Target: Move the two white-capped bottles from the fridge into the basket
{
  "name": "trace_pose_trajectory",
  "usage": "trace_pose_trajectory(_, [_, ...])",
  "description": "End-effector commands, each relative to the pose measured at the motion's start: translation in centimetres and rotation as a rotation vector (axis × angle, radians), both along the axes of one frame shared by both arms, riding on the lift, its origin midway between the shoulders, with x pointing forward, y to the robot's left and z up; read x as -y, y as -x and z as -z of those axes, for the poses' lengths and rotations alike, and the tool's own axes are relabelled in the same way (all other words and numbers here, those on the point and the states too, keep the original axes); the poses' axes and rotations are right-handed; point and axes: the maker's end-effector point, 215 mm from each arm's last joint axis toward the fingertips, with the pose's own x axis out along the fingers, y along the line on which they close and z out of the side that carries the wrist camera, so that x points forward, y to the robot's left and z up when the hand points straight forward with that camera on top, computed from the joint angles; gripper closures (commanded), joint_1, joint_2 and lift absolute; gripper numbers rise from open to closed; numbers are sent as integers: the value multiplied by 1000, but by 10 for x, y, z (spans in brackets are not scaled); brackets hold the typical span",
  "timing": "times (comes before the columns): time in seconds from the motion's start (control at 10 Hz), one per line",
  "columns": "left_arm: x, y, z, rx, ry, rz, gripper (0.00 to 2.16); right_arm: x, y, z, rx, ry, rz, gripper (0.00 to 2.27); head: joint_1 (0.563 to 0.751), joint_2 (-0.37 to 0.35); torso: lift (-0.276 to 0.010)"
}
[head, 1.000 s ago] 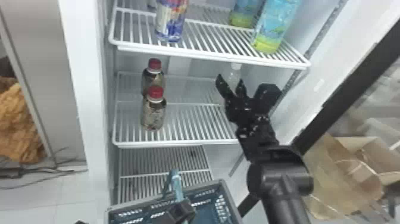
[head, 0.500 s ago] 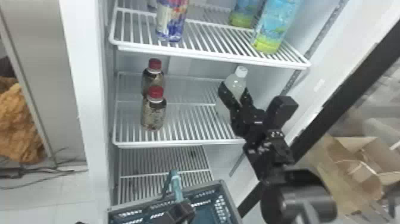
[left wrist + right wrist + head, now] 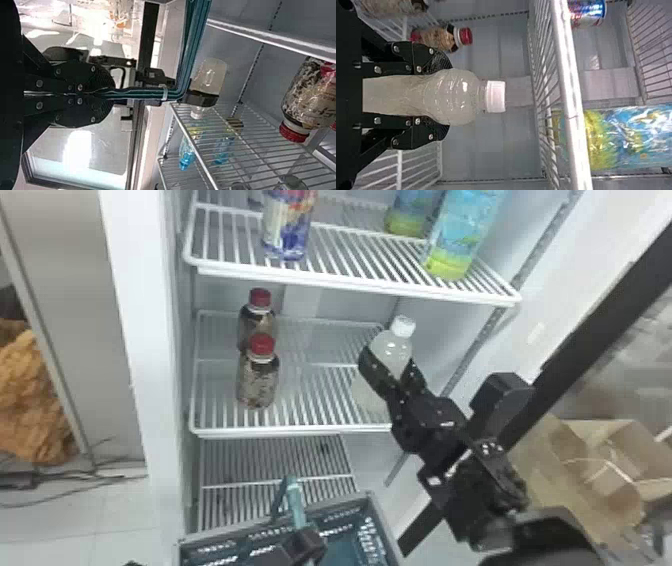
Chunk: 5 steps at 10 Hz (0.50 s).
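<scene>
Over or on right side of fridge's (image 3: 132, 340) middle shelf (image 3: 310, 405), cannot tell which, grips white-capped bottle (image 3: 392, 350) round body with right gripper (image 3: 389, 362), cap upward. Low down, clasps handle (image 3: 296, 502) of basket (image 3: 384, 530) with left gripper (image 3: 304, 541), closed around it. At left of middle shelf, two red-capped bottles (image 3: 258, 382), upright, one behind other. On upper shelf (image 3: 360, 280), can (image 3: 287, 230) and two blue-and-green bottles (image 3: 462, 235).
</scene>
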Motion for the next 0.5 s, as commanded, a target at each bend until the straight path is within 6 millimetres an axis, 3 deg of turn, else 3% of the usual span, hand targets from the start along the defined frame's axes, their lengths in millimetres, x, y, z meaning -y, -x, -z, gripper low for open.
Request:
trace_pose_trajectory(0.0, [0,1,0,0,1,3,1119,-12,24,-4,-32,-20,-35,875,695,-350,-260])
trace_pose_trajectory(0.2, [0,1,0,-2,0,1,1119,-29,54,-6,-73,-34,-76,875,695,-350,-260])
trace_pose_trajectory(0.4, [-1,0,1,-2,-2,-1,1119,-24,75,5,-127,-40,-63,875,695,-350,-260])
